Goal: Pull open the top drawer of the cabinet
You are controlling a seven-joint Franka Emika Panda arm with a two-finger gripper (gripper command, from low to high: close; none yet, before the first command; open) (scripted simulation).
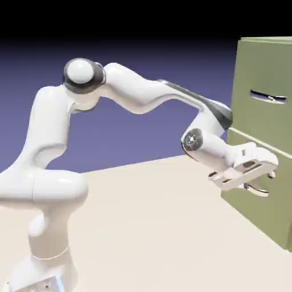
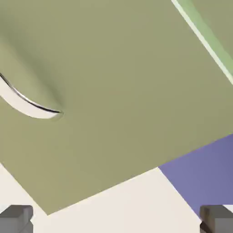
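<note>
The olive-green cabinet [image 1: 259, 63] stands at the exterior view's right. Its top drawer [image 1: 251, 114] carries a small straight silver bar handle [image 1: 268, 97]. My gripper [image 1: 268, 171] is well below that handle, in front of the lower drawer [image 1: 274, 211] and just above its bowed silver handle [image 1: 258, 191]. The jaws are open and hold nothing. In the hand view the lower drawer's front [image 2: 118, 104] fills most of the picture, with the bowed handle [image 2: 27, 103] at the left and both grey fingertips [image 2: 16, 219] wide apart at the bottom edge. The straight handle is out of the hand view.
A pale seam [image 2: 205, 43] between the drawer fronts crosses the hand view's top right. The beige table [image 1: 148, 228] runs under the cabinet's lower edge. The blue-violet backdrop [image 2: 205, 177] shows beside the cabinet.
</note>
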